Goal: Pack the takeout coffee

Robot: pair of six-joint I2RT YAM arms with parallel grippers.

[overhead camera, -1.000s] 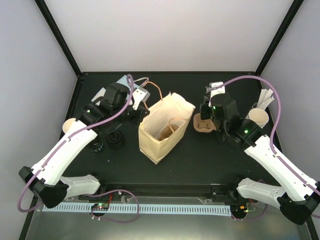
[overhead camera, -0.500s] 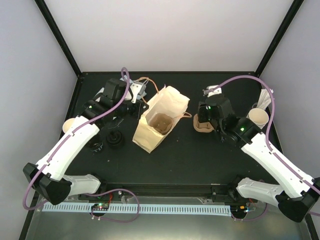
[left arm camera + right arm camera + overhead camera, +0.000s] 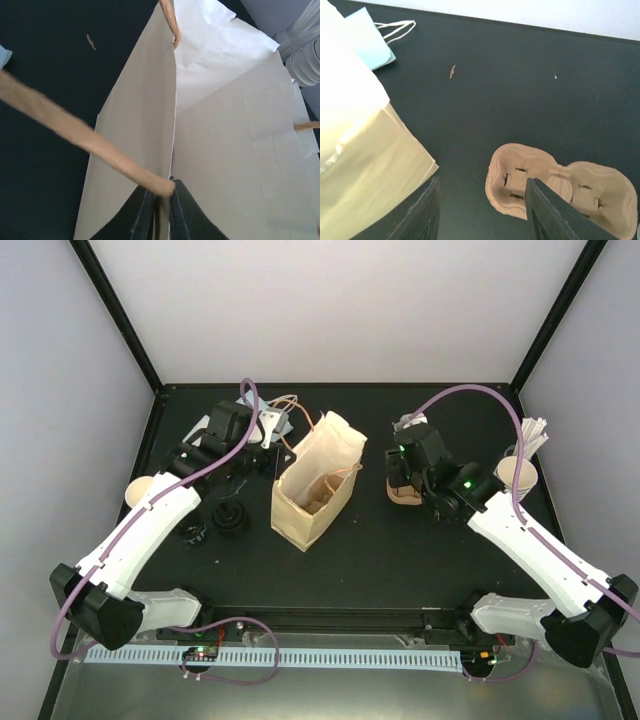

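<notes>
On the black table (image 3: 400, 550) the paper bag (image 3: 300, 518) is stood upright near the middle, mouth upward. Its wall is pinched at the rim by the left gripper (image 3: 161, 191), whose jaws are closed on the paper just beside the root of a twisted handle (image 3: 75, 132). The step in hand is judged to be the holding-open of the bag for loading. What lies at the bottom of the bag cannot be made out.

The right gripper (image 3: 481, 182) is held with its fingers spread and nothing between them, above the brown pulp carrier (image 3: 580, 187), which lies flat on the table to the right of the bag.

The takeout coffee (image 3: 140, 492) is found well apart from the bag, at the left edge of the table beside the left forearm, and is judged not yet packed. A free gripper is called for at the cup: either the bag must be let go by the left arm, or the table must be crossed by the right. The cup would then have to be lowered level through the bag's mouth.

From above the cup is seen as a round pale disc, so it is judged to be standing upright, its long axis vertical and its top pointed upward.
</notes>
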